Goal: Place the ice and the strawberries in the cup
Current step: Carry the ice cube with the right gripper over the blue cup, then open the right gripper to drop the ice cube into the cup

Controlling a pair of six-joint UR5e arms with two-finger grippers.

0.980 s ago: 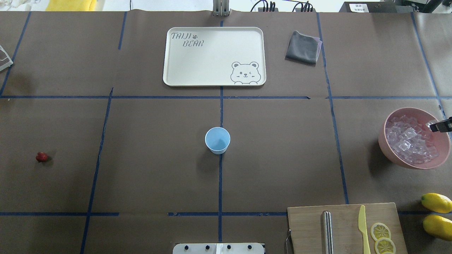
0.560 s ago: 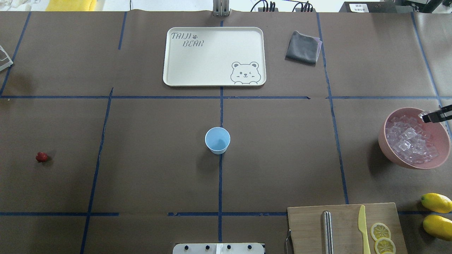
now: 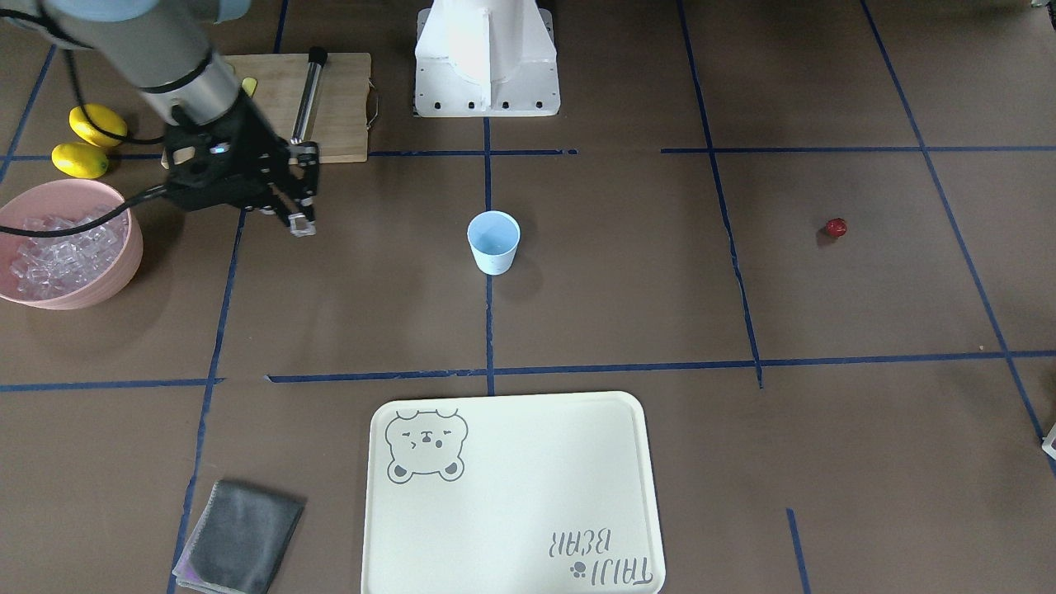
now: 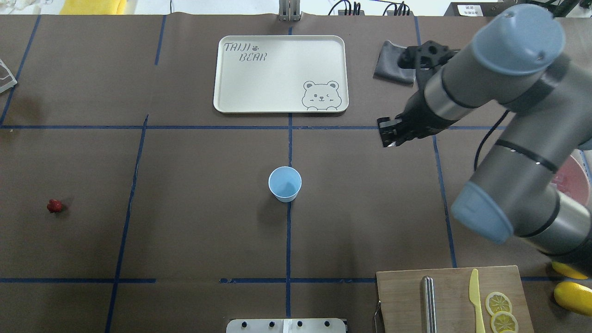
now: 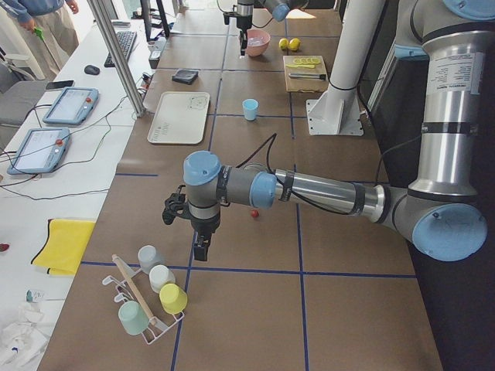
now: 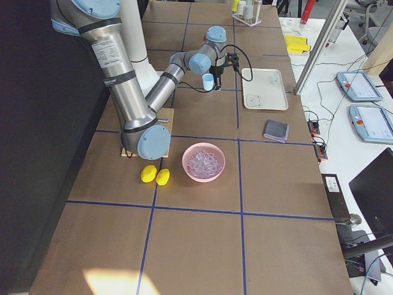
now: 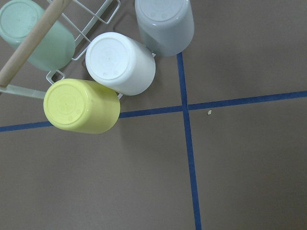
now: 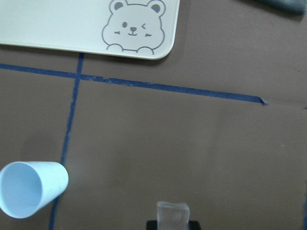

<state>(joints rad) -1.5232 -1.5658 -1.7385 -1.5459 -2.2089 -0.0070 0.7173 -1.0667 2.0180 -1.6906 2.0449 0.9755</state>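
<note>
Grip confirmed: my right pincer (image 4: 387, 134) clamps one clear glassy ice cube (image 8: 171, 214), raised off the table (image 4: 208, 231), I judge, for release into the light-blue tapered cup (image 4: 285, 183) near its left. Dark-red rounded strawberry (image 4: 54, 206) lies well beyond. Left pincer (image 5: 200, 251): empty; whether open or closed, cannot tell.

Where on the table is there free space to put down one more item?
Free: the wide bare stretch between the cup and the strawberry, and the empty tray. Crowded: the robot's right side, with cutting board, lemons, pink bowl, and the right gripper holding an ice cube.
</note>
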